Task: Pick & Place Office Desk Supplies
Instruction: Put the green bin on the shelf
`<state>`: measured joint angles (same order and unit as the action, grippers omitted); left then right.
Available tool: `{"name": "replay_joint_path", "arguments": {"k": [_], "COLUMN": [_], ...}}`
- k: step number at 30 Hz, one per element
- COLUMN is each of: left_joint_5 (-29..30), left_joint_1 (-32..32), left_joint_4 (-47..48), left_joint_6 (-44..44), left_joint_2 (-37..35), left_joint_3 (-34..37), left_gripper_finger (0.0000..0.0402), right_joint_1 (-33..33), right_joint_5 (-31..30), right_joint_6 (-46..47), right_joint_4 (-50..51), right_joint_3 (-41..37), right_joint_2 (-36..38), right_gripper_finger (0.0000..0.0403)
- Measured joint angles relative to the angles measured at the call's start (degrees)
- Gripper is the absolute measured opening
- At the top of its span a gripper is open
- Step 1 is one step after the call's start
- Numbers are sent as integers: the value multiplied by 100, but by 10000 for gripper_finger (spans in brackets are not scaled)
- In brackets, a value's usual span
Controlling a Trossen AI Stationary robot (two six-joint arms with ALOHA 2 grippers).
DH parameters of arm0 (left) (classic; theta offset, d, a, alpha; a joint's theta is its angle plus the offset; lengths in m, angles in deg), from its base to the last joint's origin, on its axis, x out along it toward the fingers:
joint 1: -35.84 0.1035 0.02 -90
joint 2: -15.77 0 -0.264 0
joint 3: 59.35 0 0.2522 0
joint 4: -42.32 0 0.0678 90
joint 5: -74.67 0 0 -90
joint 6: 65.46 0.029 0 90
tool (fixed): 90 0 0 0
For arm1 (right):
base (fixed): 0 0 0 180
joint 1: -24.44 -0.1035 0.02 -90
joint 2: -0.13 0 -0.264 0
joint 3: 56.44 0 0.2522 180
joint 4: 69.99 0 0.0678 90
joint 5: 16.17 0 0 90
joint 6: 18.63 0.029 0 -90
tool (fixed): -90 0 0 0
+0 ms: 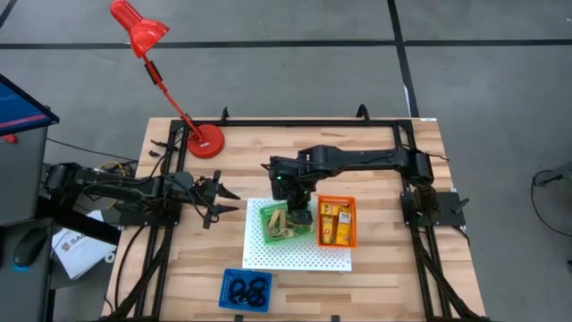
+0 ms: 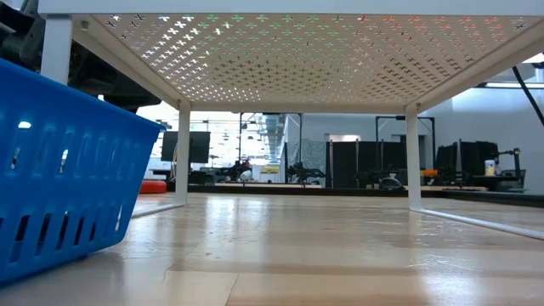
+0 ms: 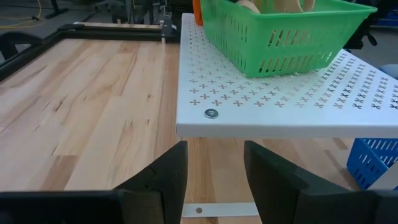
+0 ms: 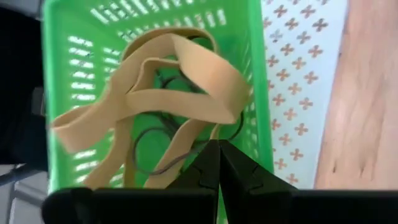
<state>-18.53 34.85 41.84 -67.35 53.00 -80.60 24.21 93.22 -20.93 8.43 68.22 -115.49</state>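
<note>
High view shows the right hand clenched, empty, directly over the green basket on the white board, rubber bands lying just beneath it, while the left hand waits half-spread above the counter.

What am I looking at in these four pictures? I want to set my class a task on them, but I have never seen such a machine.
It is a robot with two dark arms at a wooden table, each ending in a two-fingered claw. One picture looks straight down, one looks level across the table top, and two come from cameras on the arms' wrists.

On the table stand a red desk lamp and a white perforated board on legs. The board carries a green basket of tan rubber bands and an orange basket of yellow blocks. A blue basket of black rings sits in front.

The right claw is shut over the green basket, holding nothing. The left claw waits open and empty beside the board.
</note>
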Motion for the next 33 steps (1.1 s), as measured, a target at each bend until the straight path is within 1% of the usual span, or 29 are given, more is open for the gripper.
{"name": "replay_joint_path", "arguments": {"k": [6,13,21,26,33], "left_joint_5": [0,-1,-2,-2,-2], "left_joint_1": [0,0,-2,-2,-2], "left_joint_4": [4,38,48,50,52], "left_joint_6": [-7,-9,-11,-11,-11], "left_joint_2": [0,0,0,0,0], "left_joint_3": [0,0,0,0,-2], "left_gripper_finger": [149,149,149,149,149], "right_joint_1": [-56,-192,-254,-245,-249], "right_joint_5": [-162,-138,-98,187,328], "right_joint_6": [327,534,584,583,556], "right_joint_4": [-227,-327,-869,-1191,-1565], "right_joint_3": [0,0,0,0,0], "right_joint_2": [2,2,2,2,2], "right_gripper_finger": [0,0,0,0,0]}}
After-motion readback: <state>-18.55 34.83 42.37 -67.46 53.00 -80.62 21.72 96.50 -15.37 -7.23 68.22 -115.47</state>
